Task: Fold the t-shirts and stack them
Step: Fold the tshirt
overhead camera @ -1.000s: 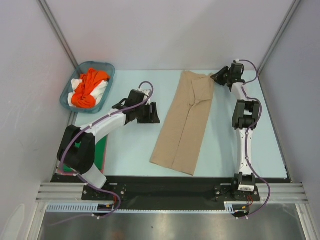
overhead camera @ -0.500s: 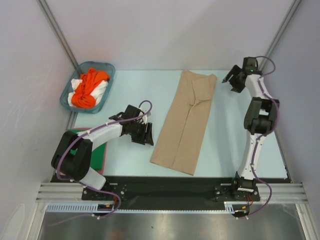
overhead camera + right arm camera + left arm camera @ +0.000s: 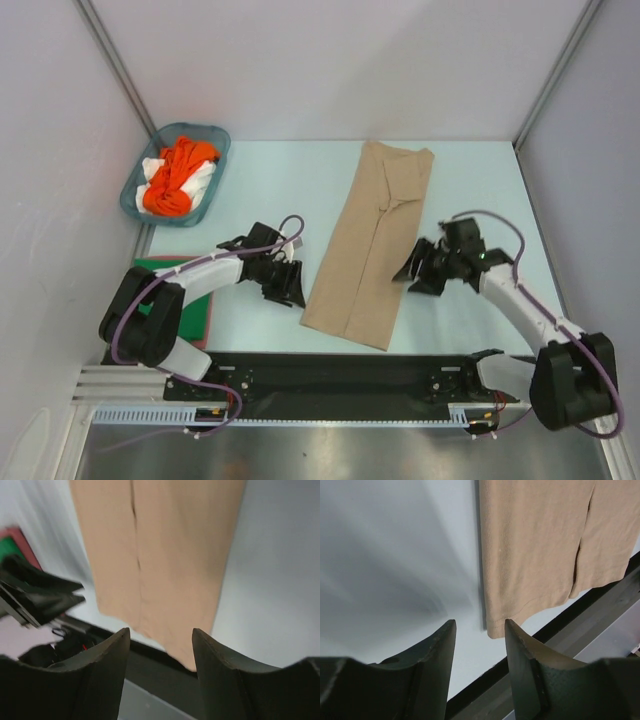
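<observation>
A tan-beige t-shirt (image 3: pixel 372 245), folded into a long strip, lies on the table from the back middle to the near edge; it also shows in the left wrist view (image 3: pixel 535 545) and the right wrist view (image 3: pixel 160 555). My left gripper (image 3: pixel 291 283) is open and empty just left of the strip's near left corner. My right gripper (image 3: pixel 414 274) is open and empty at the strip's right edge, near its middle. Orange (image 3: pixel 177 175) and white (image 3: pixel 153 168) shirts lie bunched in the teal basket (image 3: pixel 221 137). Folded dark green (image 3: pixel 200 310) and reddish cloth lies under my left arm.
The teal basket stands at the back left corner. A black strip (image 3: pixel 340 365) runs along the table's near edge. Grey walls close in the left, back and right sides.
My right arm has swung from the back right corner down to the strip's right edge. My left gripper has moved nearer and closer to the strip's near left corner.
</observation>
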Motion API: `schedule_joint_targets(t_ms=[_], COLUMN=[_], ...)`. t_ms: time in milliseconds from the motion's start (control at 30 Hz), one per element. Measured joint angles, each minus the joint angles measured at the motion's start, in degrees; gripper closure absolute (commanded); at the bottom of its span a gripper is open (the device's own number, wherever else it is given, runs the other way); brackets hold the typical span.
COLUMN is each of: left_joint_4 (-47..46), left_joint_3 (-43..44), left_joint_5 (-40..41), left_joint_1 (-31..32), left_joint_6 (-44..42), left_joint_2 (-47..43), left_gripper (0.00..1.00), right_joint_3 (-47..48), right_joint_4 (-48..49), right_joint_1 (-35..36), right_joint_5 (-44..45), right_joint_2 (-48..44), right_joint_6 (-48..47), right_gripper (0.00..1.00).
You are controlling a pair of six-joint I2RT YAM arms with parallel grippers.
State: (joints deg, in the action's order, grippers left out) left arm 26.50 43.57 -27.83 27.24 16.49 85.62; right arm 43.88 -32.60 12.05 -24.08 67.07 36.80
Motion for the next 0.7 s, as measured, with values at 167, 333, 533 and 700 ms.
schedule_joint_targets(t_ms=[167, 333, 533, 700], left_joint_4=[-0.5, -1.0, -2.0, -2.6], left_joint_3=[-0.6, -0.7, -0.9, -1.1], left_joint_5=[0.0, -1.4, -2.4, -3.0], left_joint_1=[1.0, 2.1, 2.1, 2.3], left_joint_6=[0.0, 0.5, 1.4, 1.6], left_joint_2=[1.1, 3.1, 3.6, 4.2], left_gripper=[0.51, 0.53, 0.54, 0.58], right_joint_3=[-11.9, -15.9, -21.8, -26.6], right_joint_4=[0.8, 4.9, 6.1, 9.7], right_joint_1=[14.0, 22.9, 24.2, 23.6], right_joint_5=[1.0, 4.2, 7.9, 8.0], right_joint_2=[-9.5, -12.2, -14.1, -15.5], right_joint_6=[10.1, 17.4, 22.4, 25.2], right_gripper=[0.41, 0.41, 0.43, 0.43])
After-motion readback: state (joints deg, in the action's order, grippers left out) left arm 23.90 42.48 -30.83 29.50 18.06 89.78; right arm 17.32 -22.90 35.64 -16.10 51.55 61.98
